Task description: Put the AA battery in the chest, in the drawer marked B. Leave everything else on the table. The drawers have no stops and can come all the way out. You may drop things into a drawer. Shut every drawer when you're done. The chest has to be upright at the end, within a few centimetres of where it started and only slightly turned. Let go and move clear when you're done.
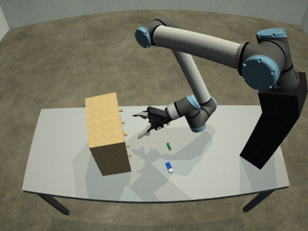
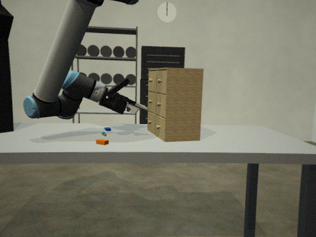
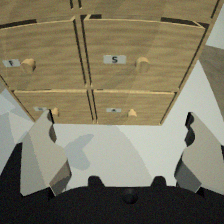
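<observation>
The wooden chest [image 1: 103,119] [image 2: 184,104] stands upright at the left in the top view, with its knobs facing the arm. Its drawers look shut. The wrist view shows a drawer marked S [image 3: 165,42] and one marked F [image 3: 52,42]; the labels on the two drawers below are too small to read, and I cannot make out a B. The green AA battery [image 1: 169,146] [image 2: 104,134] lies on the table in front of the chest. My gripper [image 1: 136,126] [image 2: 141,110] [image 3: 119,111] is open and empty, above the table close in front of the knobs.
A blue and white eraser [image 1: 169,166] [image 2: 107,129] lies on the table beyond the battery from the exterior view. An orange block [image 1: 168,123] [image 2: 102,142] lies on the other side, mostly hidden by the gripper in the top view. The arm's black stand [image 1: 272,128] is at the right.
</observation>
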You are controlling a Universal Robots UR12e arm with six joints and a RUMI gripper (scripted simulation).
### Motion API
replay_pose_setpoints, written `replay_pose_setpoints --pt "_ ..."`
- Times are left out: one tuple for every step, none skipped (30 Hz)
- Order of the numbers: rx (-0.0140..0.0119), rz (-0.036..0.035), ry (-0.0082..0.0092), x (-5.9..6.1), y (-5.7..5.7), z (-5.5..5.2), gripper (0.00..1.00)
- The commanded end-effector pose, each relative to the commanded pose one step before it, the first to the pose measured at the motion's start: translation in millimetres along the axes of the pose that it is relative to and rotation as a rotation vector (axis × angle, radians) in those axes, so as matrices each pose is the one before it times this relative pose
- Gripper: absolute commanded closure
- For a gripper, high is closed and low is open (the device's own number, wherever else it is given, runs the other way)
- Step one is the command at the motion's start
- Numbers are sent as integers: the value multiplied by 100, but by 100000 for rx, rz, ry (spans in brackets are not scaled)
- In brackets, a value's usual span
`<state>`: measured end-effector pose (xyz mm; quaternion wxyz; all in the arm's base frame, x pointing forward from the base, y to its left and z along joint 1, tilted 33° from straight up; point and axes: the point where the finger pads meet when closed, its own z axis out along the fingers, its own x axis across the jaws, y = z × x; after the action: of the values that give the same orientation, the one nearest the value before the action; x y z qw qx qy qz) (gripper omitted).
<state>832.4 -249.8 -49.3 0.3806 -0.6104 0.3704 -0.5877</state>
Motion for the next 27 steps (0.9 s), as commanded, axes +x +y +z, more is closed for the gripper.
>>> replay_pose_setpoints --pt "2721 -164 222 171 -186 294 0" --pt "292 -1 7 6 20 24 0" --pt "262 -1 5 5 18 21 0" --pt "233 -2 4 4 16 19 0" --pt "205 -2 3 4 15 16 0" --pt "178 -2 2 3 13 14 0" --pt "153 -2 2 2 11 12 0" --pt "130 -1 1 2 10 10 0" --pt "108 -1 1 1 8 8 0" --pt "88 -1 0 1 7 7 0" --pt "70 -1 0 1 5 5 0" --pt "53 -1 0 1 4 4 0" --pt "48 -12 5 8 -7 5 0" --pt "0 0 0 0 0 0 0" --pt "0 0 0 0 0 0 0" --pt "95 -110 88 87 -81 27 0" --pt "25 -16 15 14 -11 5 0" --pt "-1 -9 4 5 -2 2 0" --pt "-29 19 -9 -11 5 -8 0" --pt "-28 19 -10 -11 5 -8 0" --pt "-22 15 -8 -9 3 -6 0" --pt "-14 10 -6 -6 4 -3 0" --pt "-6 3 -3 -3 5 0 0" --pt "1 -4 -1 0 8 4 0" --pt "3 -5 1 1 11 6 0" --pt "5 -6 2 2 15 8 0" --pt "6 -8 3 3 20 10 0"
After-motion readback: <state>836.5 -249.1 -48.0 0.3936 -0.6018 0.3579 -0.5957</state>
